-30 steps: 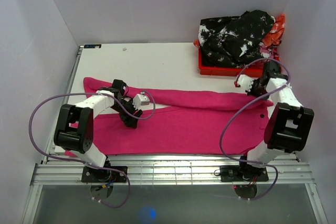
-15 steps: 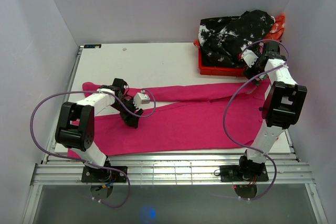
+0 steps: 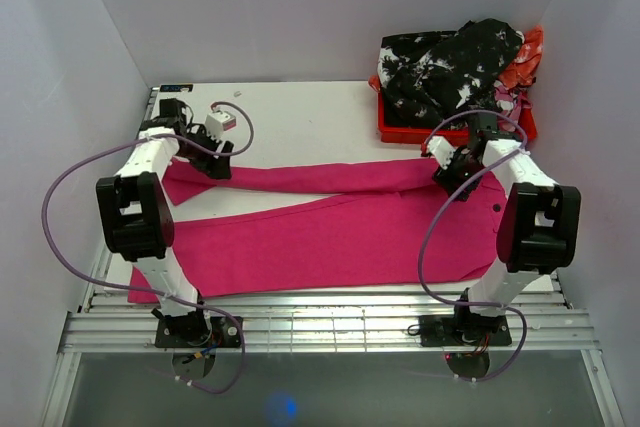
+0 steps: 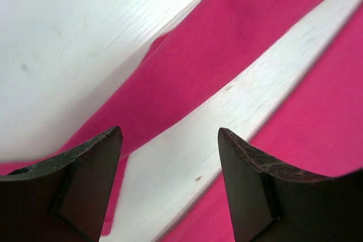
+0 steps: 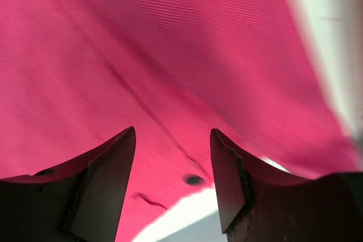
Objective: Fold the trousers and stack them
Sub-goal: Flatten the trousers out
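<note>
The magenta trousers (image 3: 330,237) lie flat across the table, waist to the right. The two legs run left and spread apart, with a strip of bare table (image 4: 187,157) between them. My left gripper (image 3: 215,164) hovers at the far leg's left end. In the left wrist view the left gripper (image 4: 170,134) is open with nothing in it, above that strip, pink cloth (image 4: 227,38) on both sides. My right gripper (image 3: 447,175) is over the waist end. Seen from the right wrist, the right gripper (image 5: 173,131) is open just above the cloth (image 5: 142,38) and holds nothing.
A red crate (image 3: 400,133) at the back right holds a heap of black-and-white patterned clothing (image 3: 450,72) and something orange. White walls close in on three sides. Bare white tabletop (image 3: 300,112) lies behind the trousers.
My left arm swung from the middle of the trousers to the far-left end of the far leg, which now lies apart from the near leg. My right gripper rose toward the crate, then returned over the waist and opened.
</note>
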`<state>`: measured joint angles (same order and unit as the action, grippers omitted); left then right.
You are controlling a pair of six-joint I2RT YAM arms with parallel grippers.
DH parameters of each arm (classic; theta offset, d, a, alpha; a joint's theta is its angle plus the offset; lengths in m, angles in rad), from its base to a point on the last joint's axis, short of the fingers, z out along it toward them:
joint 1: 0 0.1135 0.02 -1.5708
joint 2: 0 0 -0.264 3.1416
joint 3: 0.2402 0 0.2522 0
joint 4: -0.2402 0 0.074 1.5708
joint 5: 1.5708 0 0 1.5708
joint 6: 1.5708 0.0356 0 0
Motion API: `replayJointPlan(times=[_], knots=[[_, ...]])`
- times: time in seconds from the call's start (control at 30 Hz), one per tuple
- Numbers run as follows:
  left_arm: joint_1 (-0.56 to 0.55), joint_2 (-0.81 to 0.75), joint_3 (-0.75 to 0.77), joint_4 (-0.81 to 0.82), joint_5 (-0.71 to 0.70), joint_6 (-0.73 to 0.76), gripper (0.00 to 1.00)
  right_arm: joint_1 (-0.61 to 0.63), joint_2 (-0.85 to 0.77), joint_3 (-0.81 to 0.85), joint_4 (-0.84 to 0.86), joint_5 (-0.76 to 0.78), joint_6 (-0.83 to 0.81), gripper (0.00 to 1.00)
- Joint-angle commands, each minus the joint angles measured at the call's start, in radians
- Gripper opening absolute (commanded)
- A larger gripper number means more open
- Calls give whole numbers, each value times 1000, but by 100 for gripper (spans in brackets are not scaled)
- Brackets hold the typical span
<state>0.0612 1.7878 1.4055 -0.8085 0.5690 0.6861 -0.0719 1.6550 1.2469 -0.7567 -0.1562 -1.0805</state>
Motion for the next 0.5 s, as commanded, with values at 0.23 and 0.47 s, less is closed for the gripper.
replayJointPlan(times=[0.23, 0.47], knots=[[92, 97, 35, -35, -136, 233, 83, 46, 98, -153, 72, 56, -7, 61], [89, 321, 229, 110, -147, 93, 78, 32, 51, -335, 122, 139, -104, 60]])
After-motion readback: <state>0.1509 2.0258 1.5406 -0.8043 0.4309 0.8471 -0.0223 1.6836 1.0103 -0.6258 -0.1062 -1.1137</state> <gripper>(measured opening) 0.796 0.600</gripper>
